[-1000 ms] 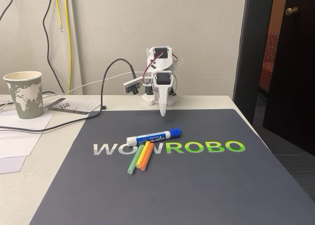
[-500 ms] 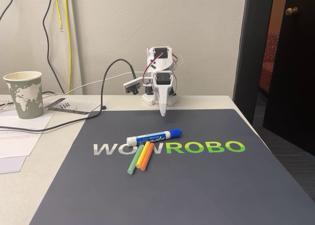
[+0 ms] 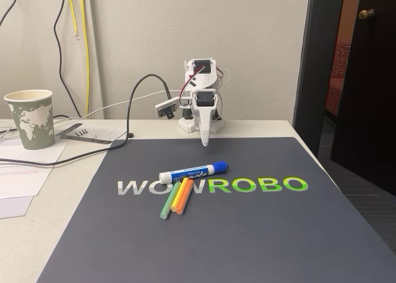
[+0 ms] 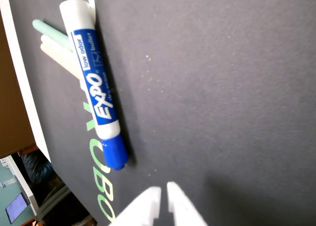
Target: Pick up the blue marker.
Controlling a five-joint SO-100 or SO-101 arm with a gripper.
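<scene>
Hanging above dark mat (image 3: 247, 233), gripper (image 4: 163, 195) tips nearly pressed together, seemingly empty; blue marker (image 4: 96, 90) lies apart, beside coloured sticks (image 3: 175, 198).

A pale table (image 3: 74, 190) carries a large dark grey mat (image 3: 247, 233) printed with "WOWROBO" that covers most of its right side and reaches its front edge. On the mat, near its middle, the blue marker (image 3: 193, 171) lies on its side, cap toward the right edge, and three thin sticks (image 3: 176, 198), green, yellow and orange, lie side by side just in front of it. On the bare table left of the mat sit a paper cup (image 3: 30, 118) near the back-left, sheets of paper (image 3: 21, 171), a small ruler-like strip (image 3: 86, 139) and black cables (image 3: 74, 156). The white arm's base (image 3: 199, 126) stands at the back edge.
</scene>
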